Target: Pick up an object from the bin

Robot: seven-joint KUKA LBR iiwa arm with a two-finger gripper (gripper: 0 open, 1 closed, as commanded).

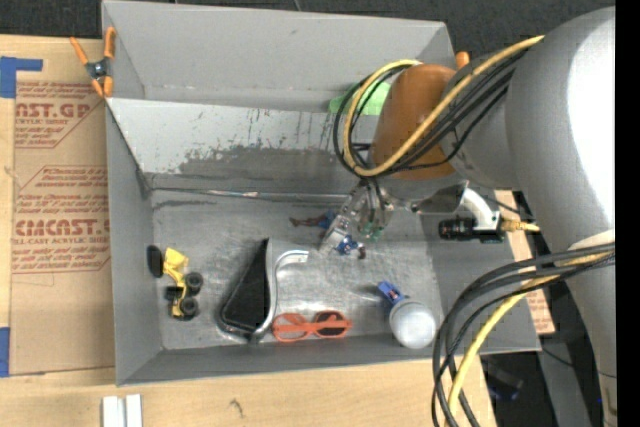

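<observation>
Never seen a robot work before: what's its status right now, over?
Gripper low in grey metal bin, right of centre. Small blue thing directly beside it, grasp not visible. White bottle with blue cap, orange-handled scissors lie apart, nearer front wall.

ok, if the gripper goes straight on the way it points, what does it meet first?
Probably the small blue-and-white thing right under the gripper, mid-bin; depth is unclear, so it might reach the bare bin floor beside it instead.
</observation>
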